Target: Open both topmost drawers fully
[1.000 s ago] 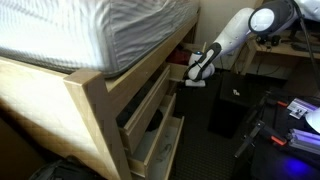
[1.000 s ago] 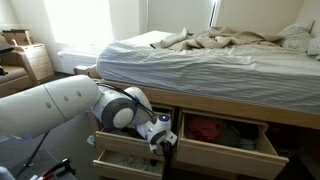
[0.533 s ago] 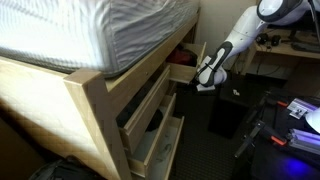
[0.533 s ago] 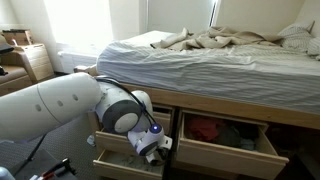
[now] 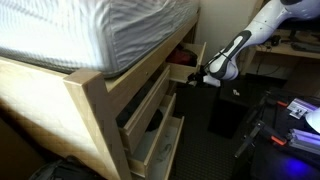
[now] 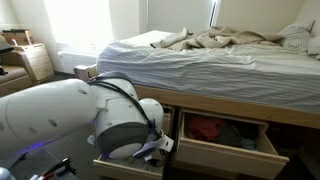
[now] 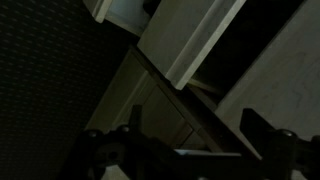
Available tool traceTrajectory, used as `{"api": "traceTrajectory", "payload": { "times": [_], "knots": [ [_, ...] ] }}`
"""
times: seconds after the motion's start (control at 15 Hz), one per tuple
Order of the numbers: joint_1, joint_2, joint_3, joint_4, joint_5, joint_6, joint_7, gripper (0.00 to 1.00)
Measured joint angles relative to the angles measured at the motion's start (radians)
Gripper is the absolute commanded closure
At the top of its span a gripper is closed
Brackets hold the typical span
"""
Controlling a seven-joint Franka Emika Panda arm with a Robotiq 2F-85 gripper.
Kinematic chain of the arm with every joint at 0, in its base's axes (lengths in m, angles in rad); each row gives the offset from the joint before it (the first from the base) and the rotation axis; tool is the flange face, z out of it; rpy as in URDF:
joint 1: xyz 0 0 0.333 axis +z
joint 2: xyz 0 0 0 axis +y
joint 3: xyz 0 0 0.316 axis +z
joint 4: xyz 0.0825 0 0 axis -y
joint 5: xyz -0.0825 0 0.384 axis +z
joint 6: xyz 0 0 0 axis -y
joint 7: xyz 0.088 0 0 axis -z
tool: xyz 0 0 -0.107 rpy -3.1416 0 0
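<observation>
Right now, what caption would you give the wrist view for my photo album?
Wrist camera's dim view: jaws spread apart and empty, facing pulled-out pale wooden drawers beside dark carpet.

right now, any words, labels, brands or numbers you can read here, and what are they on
None can be read. The pale wooden top drawer has a plain front, the white mattress shows no tag, and the lit clutter on the black table is too blurred to tell. The wrist view is too dark.
</observation>
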Motion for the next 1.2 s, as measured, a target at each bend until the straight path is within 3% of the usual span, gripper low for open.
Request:
{"api": "traceTrajectory", "payload": {
  "times": [0.33,0.6,0.73,0.93,1.07,1.2],
  "knots": [
    [0.029,-0.014,-0.009,-0.004,-0.010,-0.020,-0.004,0.00],
    [0.010,-0.017,0.069,-0.056,-0.133,-0.071,-0.062,0.00],
    [-0.052,-0.017,0.157,-0.077,-0.195,-0.143,-0.104,0.00],
    [-0.223,-0.005,0.353,-0.083,-0.219,-0.342,-0.232,0.00],
    [-0.334,0.025,0.485,-0.061,-0.163,-0.502,-0.339,0.00],
    [-0.365,0.077,0.558,0.005,-0.051,-0.628,-0.426,0.00]
  ]
}}
